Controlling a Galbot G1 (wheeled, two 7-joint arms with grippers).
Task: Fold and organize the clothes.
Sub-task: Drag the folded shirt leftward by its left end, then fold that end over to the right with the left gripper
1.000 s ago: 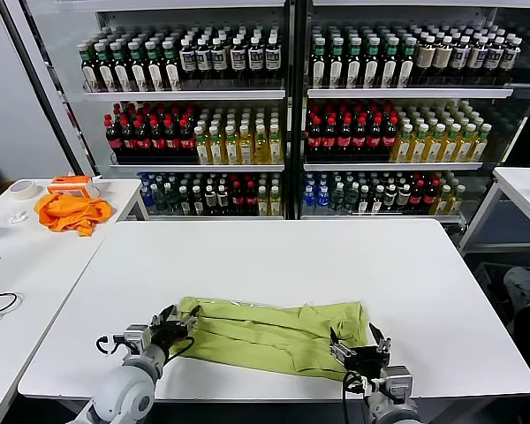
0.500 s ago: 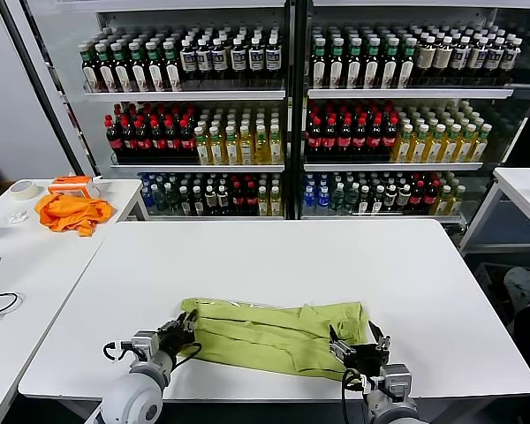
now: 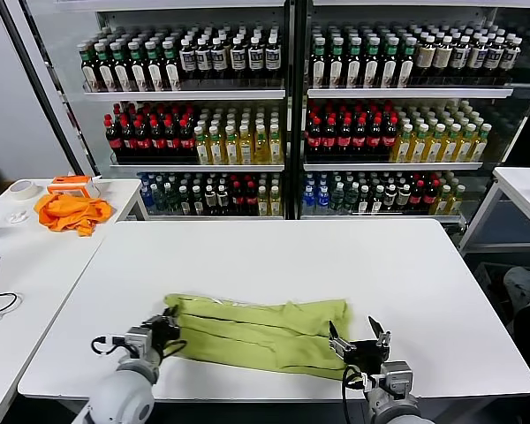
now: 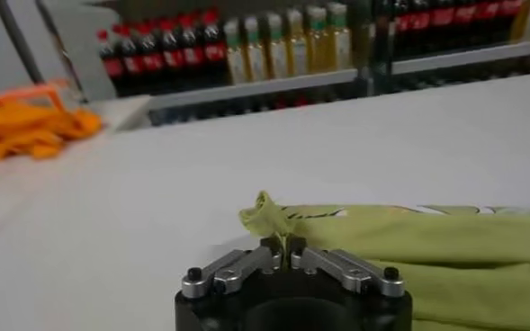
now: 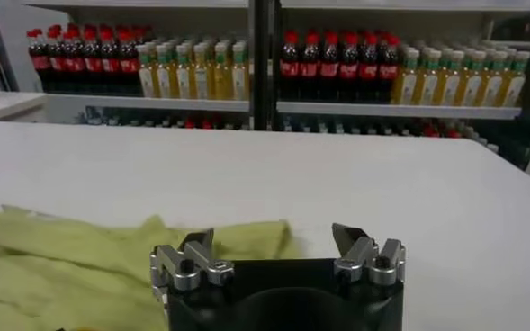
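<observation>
Two grippers sit at the near edge of the white table (image 3: 265,256), one at each end of the lime-green T-shirt (image 3: 256,331), which lies there as a long, crumpled band. The left gripper (image 4: 283,254), at the shirt's left end, stood spread a second ago; now its fingers are pressed together on a small bunched corner of cloth that pokes up between them. With that pinch the whole shirt has slid toward the left: its right end, which a second ago reached the right gripper (image 5: 279,248), now reaches only behind that gripper's left finger. That likely means the left arm has its hold for dragging or spreading the shirt, while the right side has no hold at all. The right gripper stays spread wide and empty, the shirt's end lying just beyond one finger. Well beyond the shirt, on the side table to the left, lies the orange cloth (image 3: 69,212), and farthest back stand the bottle shelves (image 3: 287,124).
</observation>
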